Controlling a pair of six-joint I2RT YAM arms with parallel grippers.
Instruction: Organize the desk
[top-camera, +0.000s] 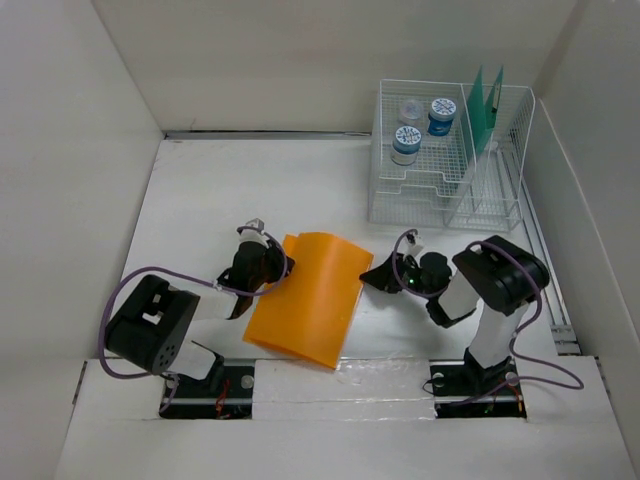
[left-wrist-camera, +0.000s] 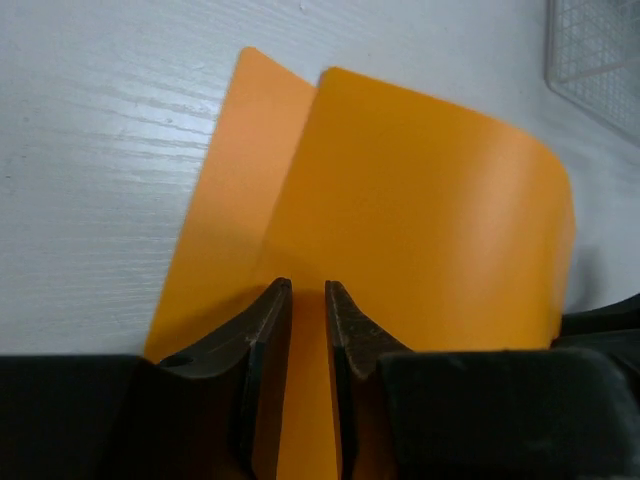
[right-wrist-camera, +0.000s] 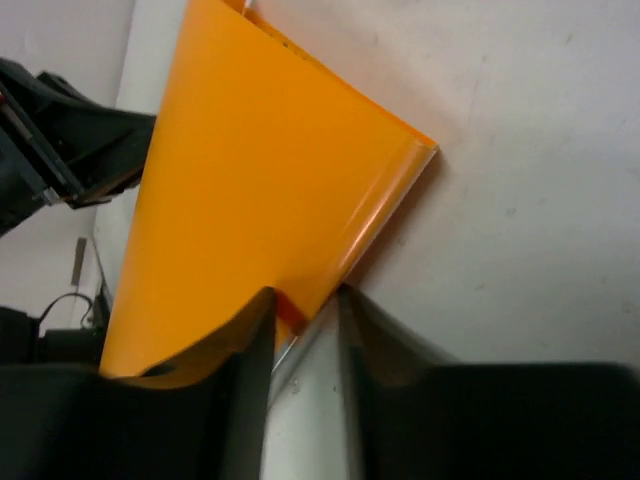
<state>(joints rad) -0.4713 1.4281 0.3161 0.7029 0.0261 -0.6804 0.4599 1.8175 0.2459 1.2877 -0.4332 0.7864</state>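
One tool gripping the orange folder: left tool (left-wrist-camera: 308, 300) pinching an edge, right tool (right-wrist-camera: 305, 310) closing just beside the opposite edge.

We see the desk (top-camera: 210, 190) carrying an orange folder (top-camera: 305, 300) (partly lifted) and a white wire rack (top-camera: 440, 190).

Two arms, black housings with white link segments; purple cables looped along each; black two-finger grippers, left gripper (top-camera: 270, 262), right gripper (top-camera: 377, 276); black base plates.
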